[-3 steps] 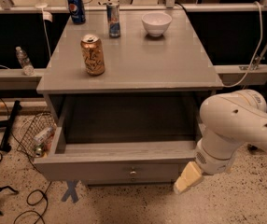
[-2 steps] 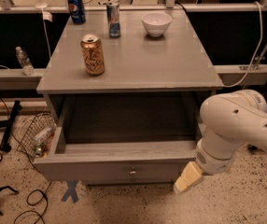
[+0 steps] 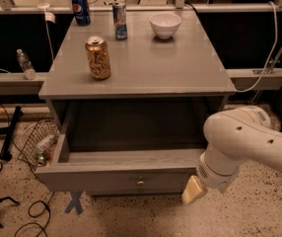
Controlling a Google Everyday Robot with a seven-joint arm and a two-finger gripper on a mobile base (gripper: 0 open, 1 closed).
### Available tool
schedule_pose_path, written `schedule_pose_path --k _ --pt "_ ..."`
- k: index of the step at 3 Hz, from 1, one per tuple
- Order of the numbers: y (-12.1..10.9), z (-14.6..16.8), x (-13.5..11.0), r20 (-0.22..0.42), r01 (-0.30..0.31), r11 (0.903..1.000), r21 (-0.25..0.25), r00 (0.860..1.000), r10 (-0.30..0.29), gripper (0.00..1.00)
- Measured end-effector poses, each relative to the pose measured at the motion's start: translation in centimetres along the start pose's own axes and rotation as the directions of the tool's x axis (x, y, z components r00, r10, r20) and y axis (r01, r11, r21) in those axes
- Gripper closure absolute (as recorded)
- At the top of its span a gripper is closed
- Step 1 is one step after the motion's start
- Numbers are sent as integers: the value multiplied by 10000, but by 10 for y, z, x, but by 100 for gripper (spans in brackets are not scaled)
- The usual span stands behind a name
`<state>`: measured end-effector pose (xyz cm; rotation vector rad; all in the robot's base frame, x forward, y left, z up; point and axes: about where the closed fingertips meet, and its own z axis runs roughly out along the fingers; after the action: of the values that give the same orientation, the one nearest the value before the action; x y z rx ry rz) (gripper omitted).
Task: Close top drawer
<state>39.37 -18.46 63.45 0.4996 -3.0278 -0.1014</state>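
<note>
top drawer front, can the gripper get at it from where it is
Probably yes. The gripper hangs low by the right end of the front of the pulled-out top drawer, and nothing shows between them. Its knob is unobstructed too.

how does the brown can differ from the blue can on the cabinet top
The brown can is gold-brown and stands toward the front left; the blue can is dark blue and stands at the back left corner. Both are upright on the cabinet top. The hand hangs low by the front right corner of the open top drawer.
</note>
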Motion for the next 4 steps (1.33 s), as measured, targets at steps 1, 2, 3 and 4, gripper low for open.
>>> schedule_pose_path --k 1,2,3,4 --pt "4 2 -6 485 -170 9998 -46 9987 172 49" --pt "9 2 -13 1234 -71 9996 -284 9923 106 72" --pt "14 1 -29 2120 47 9986 -534 9772 67 95" --pt "20 -9 -56 3340 120 9955 -942 9424 202 100"
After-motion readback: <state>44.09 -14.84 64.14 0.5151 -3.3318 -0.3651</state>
